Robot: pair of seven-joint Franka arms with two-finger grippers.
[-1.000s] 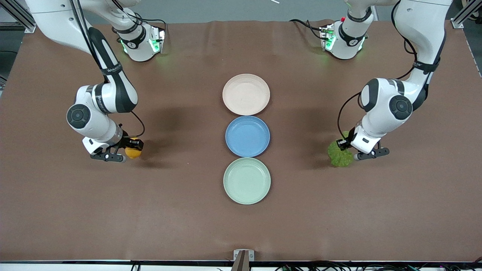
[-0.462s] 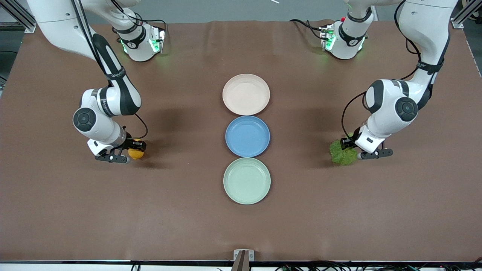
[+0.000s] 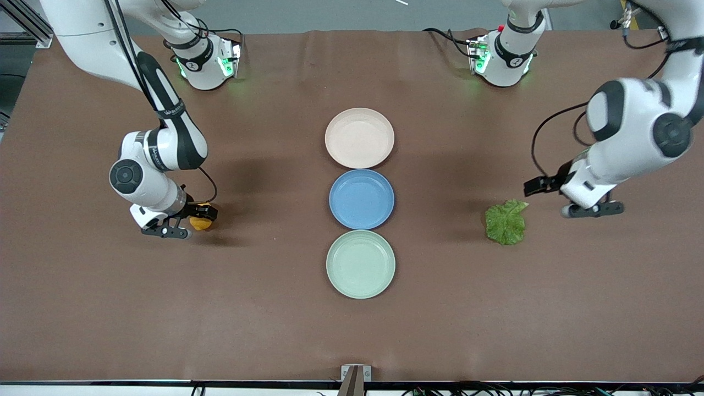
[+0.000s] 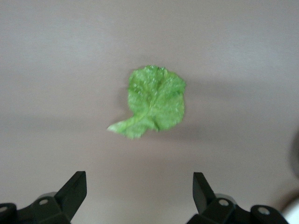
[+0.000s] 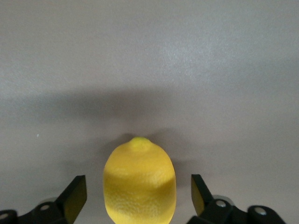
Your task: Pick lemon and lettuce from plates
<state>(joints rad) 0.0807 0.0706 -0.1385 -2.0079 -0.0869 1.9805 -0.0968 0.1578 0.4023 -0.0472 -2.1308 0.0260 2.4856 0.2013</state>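
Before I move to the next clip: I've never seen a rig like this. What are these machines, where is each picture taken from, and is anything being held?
Two robot arms work at a brown table. One camera looks down from across the table; one sits on each wrist. Three empty plates lie in a row: beige-pink plate, blue plate, mint plate. The left gripper hangs open, raised above the table beside the lettuce, which lies flat. The right gripper is low, open around the lemon, which sits between its fingers. Nothing is gripped.

Three plates (image 3: 359, 137) line the table's (image 3: 275, 330) middle; both ends lie open.
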